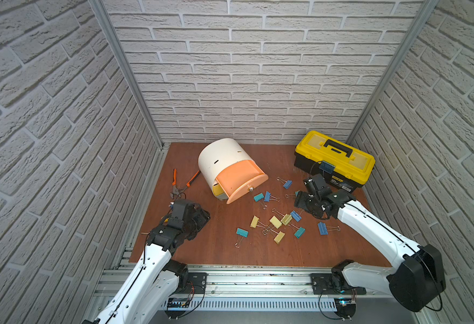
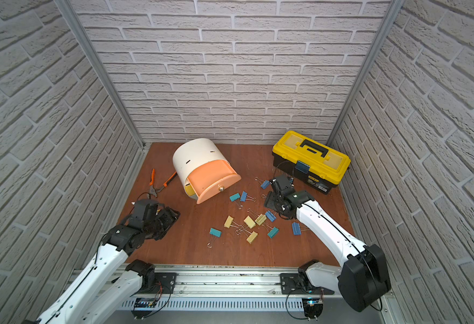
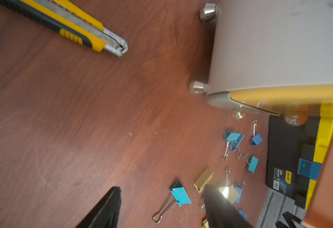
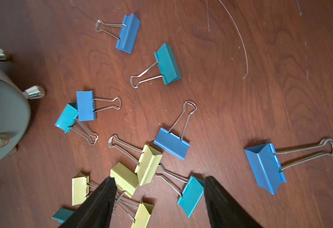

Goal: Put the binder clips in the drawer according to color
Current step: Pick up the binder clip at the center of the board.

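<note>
The drawer cabinet is a white drum at the back middle, and its peach drawer stands pulled out. Binder clips lie scattered on the wooden table in front of it and to its right: pale yellow ones, blue ones and teal ones. My right gripper hovers open over this scatter, a teal clip lying on the table beneath its gap. My left gripper is open at the left, empty.
A yellow-and-black toolbox stands at the back right, just behind my right gripper. Orange-handled pliers lie left of the cabinet. A yellow utility knife lies on the table near my left gripper. Brick-patterned walls enclose three sides.
</note>
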